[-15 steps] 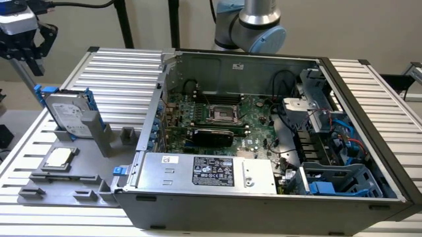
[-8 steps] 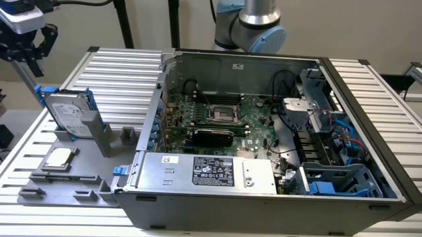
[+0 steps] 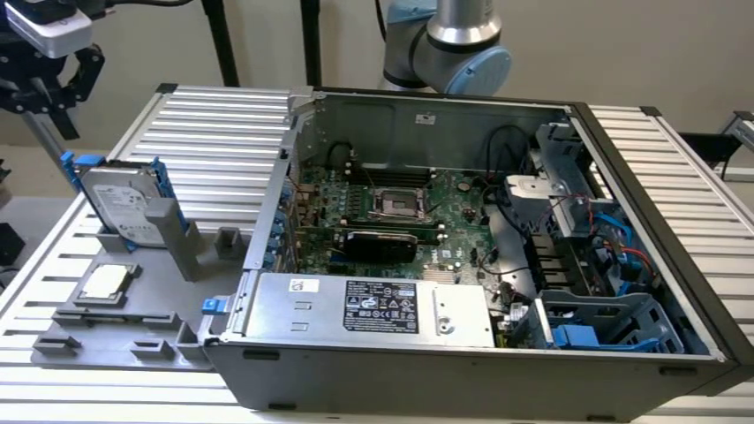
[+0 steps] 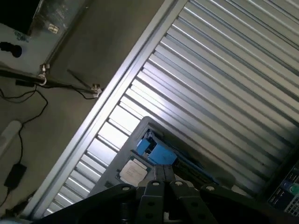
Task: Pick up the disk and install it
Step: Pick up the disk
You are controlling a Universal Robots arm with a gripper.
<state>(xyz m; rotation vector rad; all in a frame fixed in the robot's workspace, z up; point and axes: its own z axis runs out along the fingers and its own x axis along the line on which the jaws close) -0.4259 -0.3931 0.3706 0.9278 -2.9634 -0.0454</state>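
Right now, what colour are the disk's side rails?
Blue. The side rails frame the silver-grey disk; clearest in the exterior view.

The black gripper [image 4: 162, 173] hangs above the ribbed silver aluminium tabletop [image 4: 219, 84], its fingers [image 4: 157, 178] pressed together. Just beyond the fingertips is the flat silver-grey disk with blue plastic side rails [image 4: 158, 152], standing on edge in a grey plastic fixture [image 4: 140, 133] that rests on the tabletop. A small square silver chip [image 4: 133, 171] lies in the same fixture, just beside the disk. Past the tabletop's edge lies a dull brown floor [image 4: 70, 60] with thin black cables [image 4: 46, 105] trailing across it and a black power brick [image 4: 14, 175].
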